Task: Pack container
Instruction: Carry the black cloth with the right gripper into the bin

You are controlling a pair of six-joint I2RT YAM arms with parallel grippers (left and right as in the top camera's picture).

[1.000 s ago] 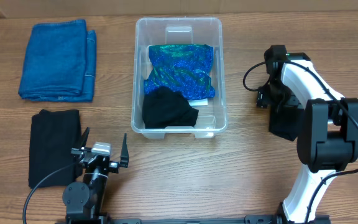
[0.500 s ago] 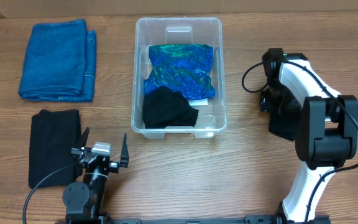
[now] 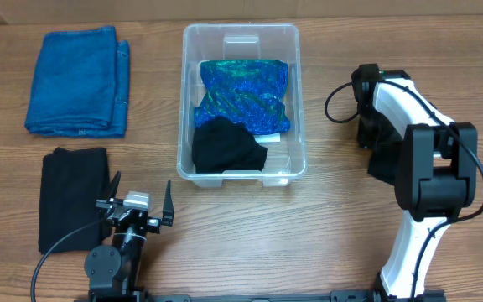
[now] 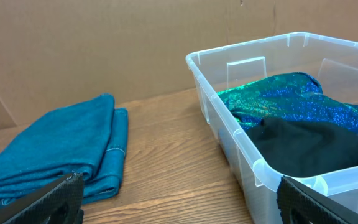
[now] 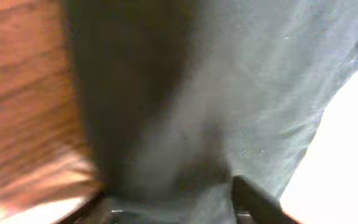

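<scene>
The left gripper [image 3: 137, 200] is seen with its jaws spread wide and nothing between them; it is parked at the near left corner of the container [image 3: 240, 28], level with the front wall, and it is pointed straight ahead, along the container's left side. In the left wrist view both black fingertips [image 4: 50, 198] are seen low in the frame, with part of the blue towel, bare table [image 4: 166, 155] and part of the container between them.

The right gripper [image 5: 173, 208] is pushed down against a dark grey cloth [image 5: 185, 106] to the right of the container. That view is blurred and filled by the fabric, so it cannot be told whether the jaws are apart or clamped on the cloth. From overhead the gripper is hidden under the white and black arm [image 3: 409, 126], and only an edge of the cloth is seen beneath it.

The container is set upright on the table at the far middle, between the two arms. Inside it, a shiny blue-green cloth [image 3: 246, 92] is spread toward the far end, and a black cloth [image 3: 225, 147] is bunched against the near wall, overlapping it.

To the left of the container, well apart, a folded blue towel [image 3: 75, 81] is laid level with its far end. A folded black cloth [image 3: 74, 197] is laid nearer, just beside the left gripper.
</scene>
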